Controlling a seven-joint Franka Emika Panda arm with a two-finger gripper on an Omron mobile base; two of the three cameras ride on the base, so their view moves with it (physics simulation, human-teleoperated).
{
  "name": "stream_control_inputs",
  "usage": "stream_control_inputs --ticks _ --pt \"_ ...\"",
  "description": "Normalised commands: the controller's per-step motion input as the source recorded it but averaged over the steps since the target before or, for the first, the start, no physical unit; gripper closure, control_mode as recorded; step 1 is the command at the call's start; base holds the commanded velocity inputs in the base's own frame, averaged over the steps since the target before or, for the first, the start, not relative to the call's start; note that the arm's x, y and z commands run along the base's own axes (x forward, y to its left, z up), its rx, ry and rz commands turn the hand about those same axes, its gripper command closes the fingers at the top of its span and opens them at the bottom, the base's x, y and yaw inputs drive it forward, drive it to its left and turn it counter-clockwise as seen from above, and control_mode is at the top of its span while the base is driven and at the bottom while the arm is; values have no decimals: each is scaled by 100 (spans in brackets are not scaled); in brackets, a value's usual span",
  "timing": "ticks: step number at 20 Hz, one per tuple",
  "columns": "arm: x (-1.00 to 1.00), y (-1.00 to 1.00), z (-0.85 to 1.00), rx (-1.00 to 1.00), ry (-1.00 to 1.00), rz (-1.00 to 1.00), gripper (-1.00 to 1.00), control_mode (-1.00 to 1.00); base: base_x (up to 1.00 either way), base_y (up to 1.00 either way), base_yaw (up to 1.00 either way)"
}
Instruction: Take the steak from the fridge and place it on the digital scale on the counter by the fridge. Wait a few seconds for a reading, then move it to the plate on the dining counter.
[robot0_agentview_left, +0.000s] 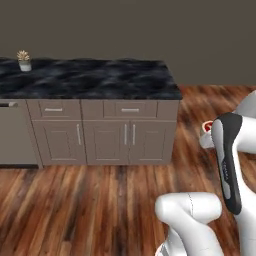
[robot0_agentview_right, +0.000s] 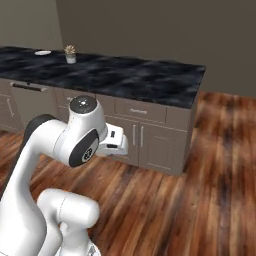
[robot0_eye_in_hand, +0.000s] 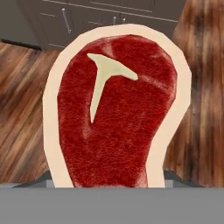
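The red steak slab with pale fat rim and white T-shaped bone mark (robot0_eye_in_hand: 116, 118) sits pinched in the fingers, held above the wooden floor (robot0_eye_in_hand: 22, 109), well apart from the black marbled tabletop (robot0_agentview_left: 90, 80).

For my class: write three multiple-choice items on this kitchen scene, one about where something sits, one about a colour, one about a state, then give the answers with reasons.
1. Where does the small potted plant stand?
A. on the black marbled counter
B. on the wooden floor
C. inside a cabinet

2. What colour is the steak's rim?
A. dark green
B. pale cream
C. blue

3. What is the state of the steak?
A. lying on the plate
B. lying on the floor
C. held up in front of the hand camera

Answers: 1 A, the pot rests on the stone top near its far edge. 2 B, a pale band rings the red meat. 3 C, in the hand view it looms above the floorboards.
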Motion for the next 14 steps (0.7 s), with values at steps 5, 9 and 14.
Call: stream_control_inputs --ticks 5,9,14 --pt "0 0 0 0 0 0 100 100 100 -97 4" --pt "0 0 0 0 0 0 100 100 100 -100 2" --pt "0 0 0 0 0 0 100 100 100 -100 10"
